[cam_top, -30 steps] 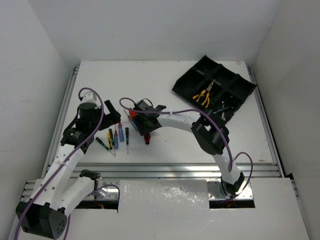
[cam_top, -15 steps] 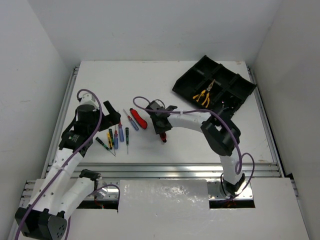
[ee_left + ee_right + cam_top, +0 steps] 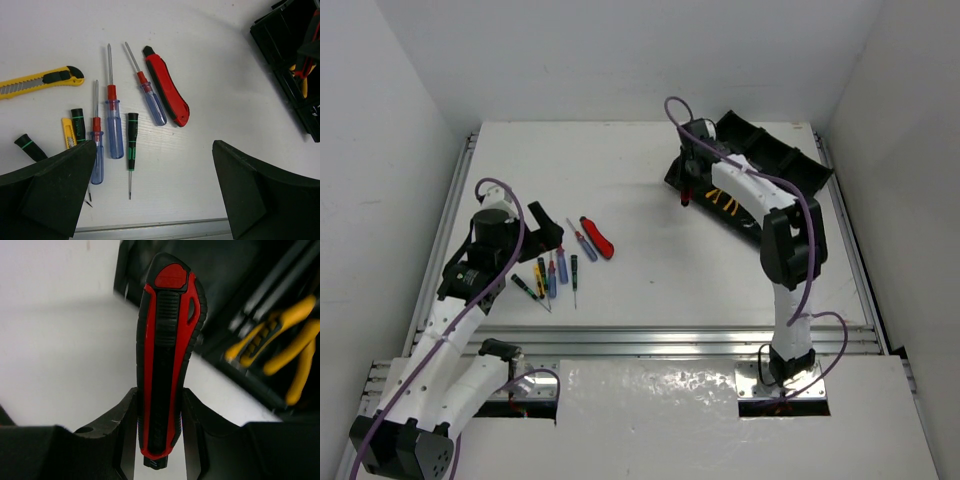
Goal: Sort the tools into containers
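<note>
Red knife (image 3: 165, 340) — lower edges behind fingers (image 3: 125, 426)

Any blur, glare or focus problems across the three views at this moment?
Top external: even light, soft shadows, no glare. Left wrist: screwdrivers sharp on the bright table; its own fingers are dark and soft at the frame's bottom. Right wrist: the held knife is fairly sharp, but the pliers and tray behind are out of focus.

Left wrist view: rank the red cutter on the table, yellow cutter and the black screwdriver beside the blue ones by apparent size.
Red cutter and yellow cutter: about alike; the yellow one runs off the frame, so no ranking between them.
Black screwdriver: clearly smallest.
</note>
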Robot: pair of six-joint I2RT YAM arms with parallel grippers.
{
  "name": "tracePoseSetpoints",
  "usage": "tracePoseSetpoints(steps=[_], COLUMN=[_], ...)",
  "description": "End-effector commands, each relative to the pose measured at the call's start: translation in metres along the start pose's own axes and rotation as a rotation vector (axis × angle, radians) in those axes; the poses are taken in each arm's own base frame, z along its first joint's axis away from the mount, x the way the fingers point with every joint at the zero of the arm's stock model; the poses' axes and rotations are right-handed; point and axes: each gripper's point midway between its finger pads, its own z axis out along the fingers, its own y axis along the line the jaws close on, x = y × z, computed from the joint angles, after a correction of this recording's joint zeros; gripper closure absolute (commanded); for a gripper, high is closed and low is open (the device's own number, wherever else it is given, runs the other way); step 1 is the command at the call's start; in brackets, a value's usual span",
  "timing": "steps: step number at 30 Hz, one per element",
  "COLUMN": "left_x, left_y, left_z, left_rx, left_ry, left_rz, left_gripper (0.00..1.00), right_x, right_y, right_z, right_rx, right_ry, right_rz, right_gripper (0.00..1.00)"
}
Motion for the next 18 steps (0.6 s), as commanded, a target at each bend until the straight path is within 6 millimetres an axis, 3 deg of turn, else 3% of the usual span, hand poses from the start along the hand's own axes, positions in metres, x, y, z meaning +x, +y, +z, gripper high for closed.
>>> tracePoseSetpoints(steps=[1, 3, 5, 8, 10, 12, 14, 17, 18], left_x=[-0.008, -0.008, -0.008, -0.008, -0.009, -0.01, -0.01, -0.007, -0.007], left_y=[-0.01, -0.011, -0.012, -0.013, -0.013, -0.014, -0.014, -0.017, -0.018], left_z=[-0.001, -0.002, -0.002, -0.002, -0.003, -0.003, -0.003, -0.003, -0.004], left_rx=[0.048, 0.055, 0.06, 0.068, 0.071, 0.073, 0.075, 0.096, 0.102], left_ry=[-0.037, -0.039, -0.039, -0.038, -0.042, -0.049, -0.049, -0.033, -0.035], left_rz=[0.013, 0.015, 0.016, 0.018, 0.018, 0.017, 0.019, 0.023, 0.024], left_gripper=[0.0, 0.0, 0.0, 0.0, 0.0, 0.0, 0.0, 0.0, 0.0], right_x=[-0.044, -0.061, -0.076, -0.09, -0.09, -0.086, -0.09, -0.099, -0.106], right_y=[0.0, 0.0, -0.011, -0.018, -0.021, -0.026, -0.029, -0.033, -0.028], right_z=[0.005, 0.013, 0.024, 0.032, 0.044, 0.05, 0.048, 0.034, 0.022], right_rx=[-0.012, 0.008, 0.039, 0.049, 0.05, 0.08, 0.093, 0.104, 0.08], right_ry=[-0.083, -0.109, -0.12, -0.121, -0.114, -0.096, -0.111, -0.145, -0.165], right_rz=[0.043, 0.048, 0.081, 0.113, 0.121, 0.109, 0.108, 0.113, 0.119], right_gripper=[0.84, 0.84, 0.82, 0.79, 0.78, 0.65, 0.52, 0.51, 0.46])
